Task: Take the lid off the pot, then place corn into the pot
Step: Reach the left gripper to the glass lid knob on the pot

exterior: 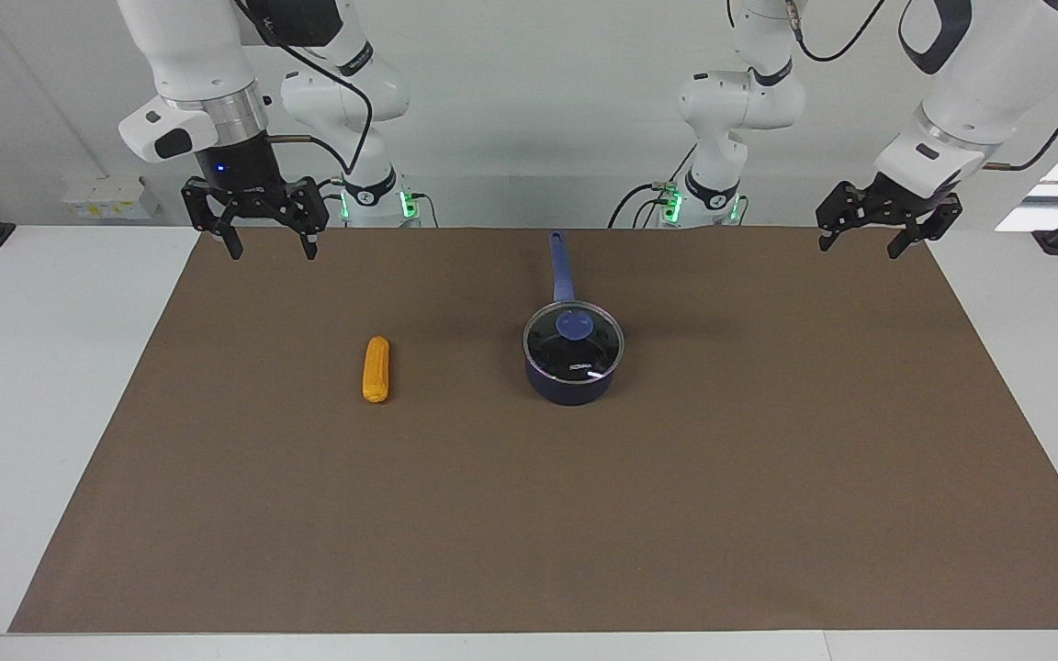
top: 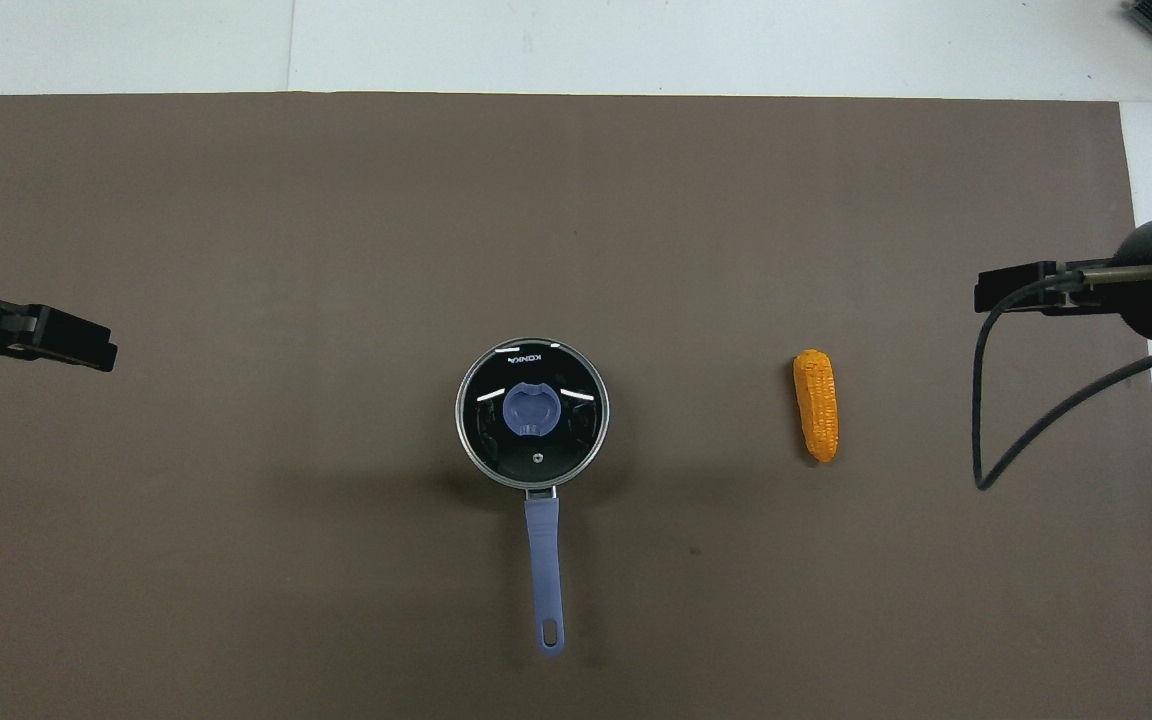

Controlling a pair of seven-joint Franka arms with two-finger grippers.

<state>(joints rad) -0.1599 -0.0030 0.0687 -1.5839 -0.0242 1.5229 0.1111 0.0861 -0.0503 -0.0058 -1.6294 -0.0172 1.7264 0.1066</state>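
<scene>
grippers both hang with fingers spread and hold nothing: left gripper [exterior: 876, 234] over the mat's [exterior: 768, 477] left-arm end, right gripper [exterior: 267, 240] over its right-arm end. overhead, the frame edges cut both off. lid [exterior: 574, 336] sits on the navy pot [exterior: 570, 381]; overhead, the corn [exterior: 377, 368] lies at its 3 o'clock, well apart.

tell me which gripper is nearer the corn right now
The right. The right gripper hangs open over the corn's end of the table. The left gripper, also open, is over the other end, with the pot between.
</scene>
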